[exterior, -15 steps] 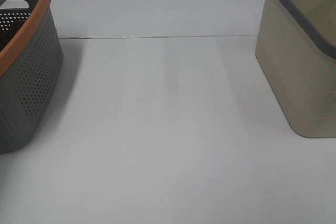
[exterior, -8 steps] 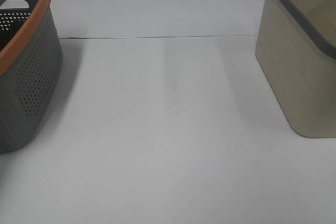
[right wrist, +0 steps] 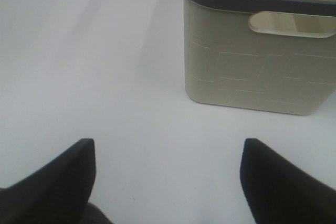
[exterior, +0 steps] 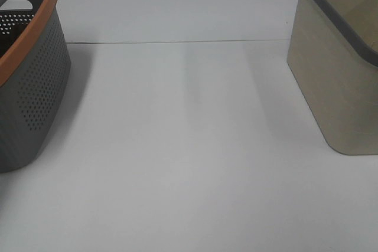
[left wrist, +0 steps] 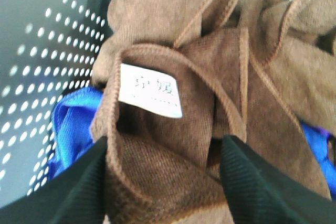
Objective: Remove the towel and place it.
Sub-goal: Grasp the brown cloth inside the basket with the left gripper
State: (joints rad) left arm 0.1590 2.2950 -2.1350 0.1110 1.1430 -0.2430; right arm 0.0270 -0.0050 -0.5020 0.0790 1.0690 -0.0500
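Towel (left wrist: 210, 66): brown terry cloth, bunched in loose folds inside the grey perforated basket (left wrist: 47, 40), white tag (left wrist: 150, 91) turned up at one hem; it lies on top of a blue cloth (left wrist: 73, 124) that shows at both sides. Being the uppermost item, it can prob. be lifted w/o disturbing the rest. Left gripper (left wrist: 164, 145): down in the basket, jaws about half open, one finger either side of the tagged fold, nothing clamped yet; whether the pads touch the cloth can't be told. This straddle suits a pinch on the raised fold, judged the step in hand. Exterior view: same basket w/ orange rim (exterior: 32, 33) at the left edge of the table (exterior: 177, 146); towel and both arms out of sight there. Beige basket (exterior: 336, 81) stands well apart on the right, dark-rimmed, interior empty as far as visible, so a likely drop point. Right gripper (right wrist: 169, 145): jaws wide apart, empty, above bare table and facing the beige basket (right wrist: 257, 72), apparently parked clear. Vs. the exterior frames 1.0 s and 0.5 s back: no visible change; baskets and table as they were.
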